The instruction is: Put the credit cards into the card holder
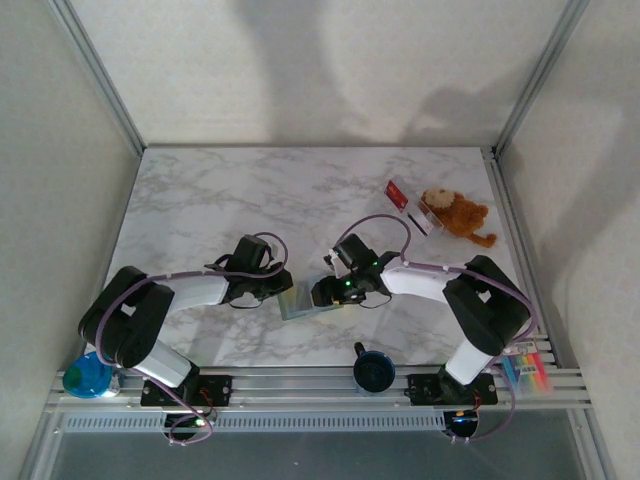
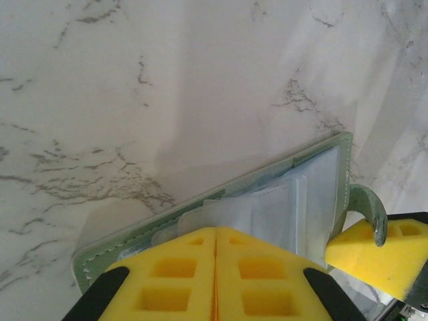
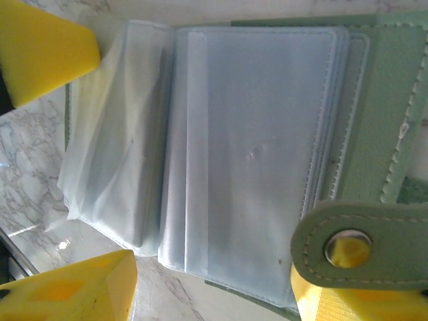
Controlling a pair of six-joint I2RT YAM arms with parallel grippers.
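Grey-green folding card holder (image 2: 294, 207), laid open on white marble table (image 2: 167, 80), is clamped at one edge by left claw (image 2: 215, 267); right claw (image 3: 110, 160) is spread, grasping nothing.

holder (image 1: 300, 306): mid tabletop (image 1: 200, 200), near side
cards (image 1: 398, 194): far right, well apart from holder
toy (image 1: 460, 213): just right of cards
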